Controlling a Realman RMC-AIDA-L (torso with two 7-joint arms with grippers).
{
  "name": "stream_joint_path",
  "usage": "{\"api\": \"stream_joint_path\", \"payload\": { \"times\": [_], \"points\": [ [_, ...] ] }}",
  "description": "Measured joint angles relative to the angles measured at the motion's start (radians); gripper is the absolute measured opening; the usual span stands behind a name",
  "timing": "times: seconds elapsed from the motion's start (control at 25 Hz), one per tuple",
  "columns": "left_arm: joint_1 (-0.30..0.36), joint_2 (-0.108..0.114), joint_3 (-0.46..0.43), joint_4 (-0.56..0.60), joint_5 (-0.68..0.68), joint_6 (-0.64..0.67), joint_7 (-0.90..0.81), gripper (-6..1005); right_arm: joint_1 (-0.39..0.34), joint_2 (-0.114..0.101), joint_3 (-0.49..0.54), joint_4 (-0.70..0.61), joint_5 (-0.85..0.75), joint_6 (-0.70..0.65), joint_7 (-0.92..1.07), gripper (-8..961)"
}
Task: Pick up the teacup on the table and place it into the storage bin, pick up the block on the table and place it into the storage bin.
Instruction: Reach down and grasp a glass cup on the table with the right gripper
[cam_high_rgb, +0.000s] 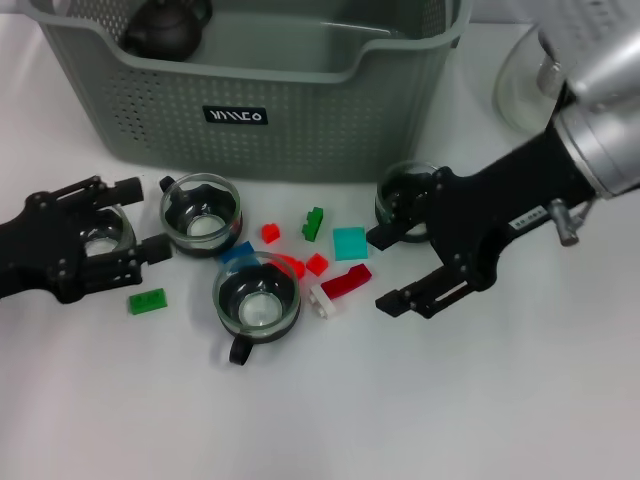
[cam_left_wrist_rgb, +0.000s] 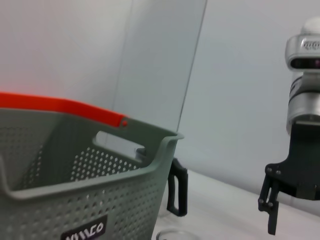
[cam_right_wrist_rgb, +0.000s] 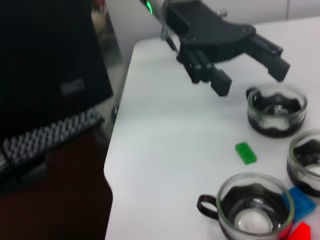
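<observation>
**Glass teacups and blocks lying in front of the storage bin, both grippers open**

Grey-green storage bin (cam_high_rgb: 300, 110) is standing at the far side of the white table (cam_high_rgb: 480, 400), its black label facing the robot. A dark teapot (cam_high_rgb: 163, 28) is sitting inside the bin at its left corner.

Left gripper (cam_high_rgb: 130, 218) is reaching in from the left, fingers spread wide, held well above a glass teacup (cam_high_rgb: 103, 240); the fingers are not touching the glass. Right gripper (cam_high_rgb: 385, 270) is coming in from the right with its fingers apart, holding nothing. Another teacup (cam_high_rgb: 402, 195) is sitting just behind its upper finger.

Two more teacups are resting between the arms: one (cam_high_rgb: 201, 213) near the bin wall, one (cam_high_rgb: 257, 294) closer to the robot. Blocks are lying scattered around them: a green block (cam_high_rgb: 147, 301) just beside the left gripper, a dark green block (cam_high_rgb: 313, 223), a teal block (cam_high_rgb: 350, 243), and a long red block (cam_high_rgb: 346, 283) close to the right gripper's fingers.

A glass carafe (cam_high_rgb: 530, 85) is standing to the right of the bin, partly behind the right arm.
</observation>
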Motion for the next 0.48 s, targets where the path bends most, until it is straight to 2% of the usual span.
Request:
{"api": "stream_joint_path", "payload": {
  "times": [0.2,0.48],
  "points": [
    [0.02,-0.002,-0.002,0.001,0.001,-0.009,0.005,840,0.061,0.006,-0.044,-0.028,-0.094,0.0,0.075,757],
    [0.006,-0.004,0.004,-0.005,0.001,-0.035,0.006,840,0.069,0.008,-0.102,-0.112,-0.193,-0.001,0.198,757]
  ]
}}
